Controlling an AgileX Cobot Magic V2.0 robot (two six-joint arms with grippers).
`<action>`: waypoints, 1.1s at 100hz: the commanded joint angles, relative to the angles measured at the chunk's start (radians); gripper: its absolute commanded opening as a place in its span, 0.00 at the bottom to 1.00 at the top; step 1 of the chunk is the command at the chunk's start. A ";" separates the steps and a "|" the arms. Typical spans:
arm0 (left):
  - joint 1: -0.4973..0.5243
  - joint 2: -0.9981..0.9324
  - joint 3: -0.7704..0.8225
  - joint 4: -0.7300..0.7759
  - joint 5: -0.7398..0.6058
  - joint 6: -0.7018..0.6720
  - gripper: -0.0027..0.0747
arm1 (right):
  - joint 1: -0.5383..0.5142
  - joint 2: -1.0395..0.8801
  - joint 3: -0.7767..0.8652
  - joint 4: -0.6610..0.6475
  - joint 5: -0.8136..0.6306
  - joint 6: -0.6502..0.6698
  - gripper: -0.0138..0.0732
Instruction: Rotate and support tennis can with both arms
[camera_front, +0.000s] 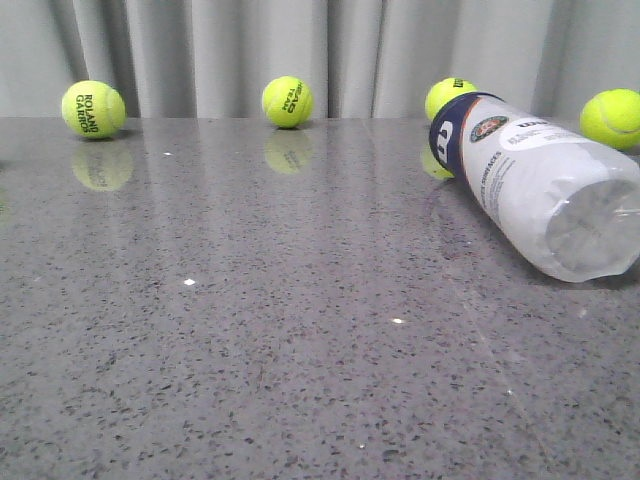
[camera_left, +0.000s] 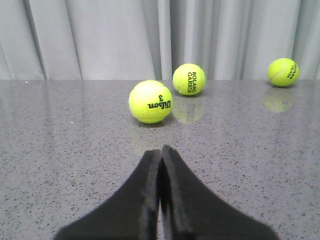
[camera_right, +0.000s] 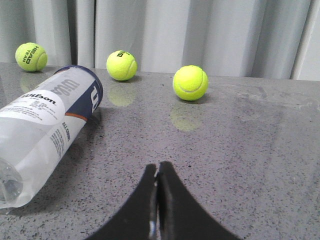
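Note:
The tennis can (camera_front: 540, 185) lies on its side at the right of the grey table, its navy end pointing to the back and its clear end toward the front right. It also shows in the right wrist view (camera_right: 42, 130), off to the side of my right gripper (camera_right: 158, 167), which is shut and empty, apart from the can. My left gripper (camera_left: 161, 152) is shut and empty over bare table, facing a Wilson tennis ball (camera_left: 150, 101). Neither gripper shows in the front view.
Tennis balls stand along the back: one far left (camera_front: 93, 109), one centre (camera_front: 287, 101), one behind the can's navy end (camera_front: 447, 97), one far right (camera_front: 611, 118). A grey curtain (camera_front: 320, 50) hangs behind the table's far edge.

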 joint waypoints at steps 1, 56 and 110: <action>-0.007 -0.033 0.046 -0.007 -0.084 -0.003 0.01 | 0.000 -0.029 -0.017 -0.002 -0.079 -0.003 0.08; -0.007 -0.033 0.046 -0.007 -0.084 -0.003 0.01 | 0.000 -0.029 -0.017 -0.003 -0.100 -0.004 0.08; -0.007 -0.033 0.046 -0.007 -0.084 -0.003 0.01 | 0.000 -0.013 -0.090 0.002 -0.230 0.017 0.09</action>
